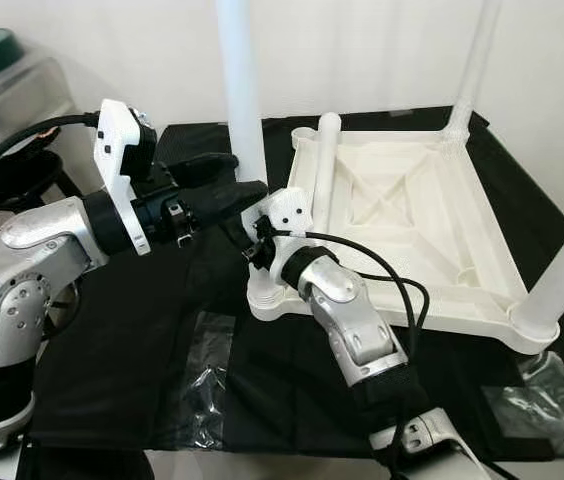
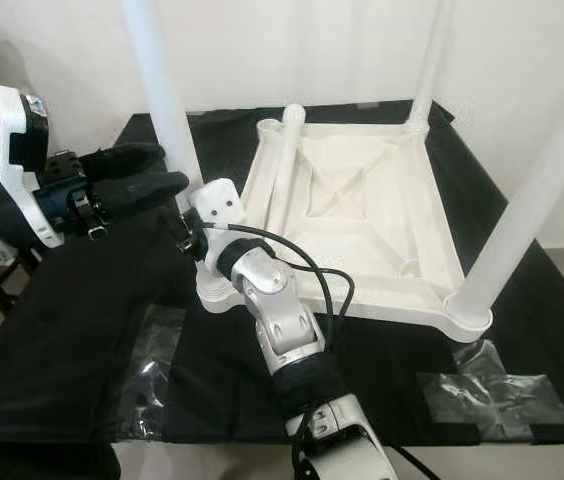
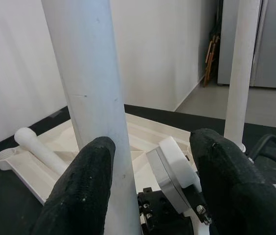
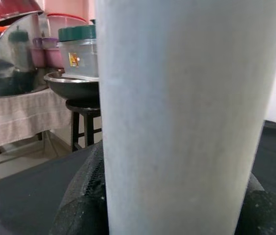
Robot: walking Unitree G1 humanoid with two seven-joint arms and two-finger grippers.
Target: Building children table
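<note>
Black cloth (image 1: pixel 142 350) covers the bench I work over. My left gripper (image 1: pixel 224 197) stands released, one finger against the upright white leg (image 1: pixel 242 90). My right gripper (image 1: pixel 259 240) is clenched on that leg's base at the near-left corner of the upturned tabletop (image 1: pixel 462 230). A loose leg (image 1: pixel 324 165) lies across it.
</note>
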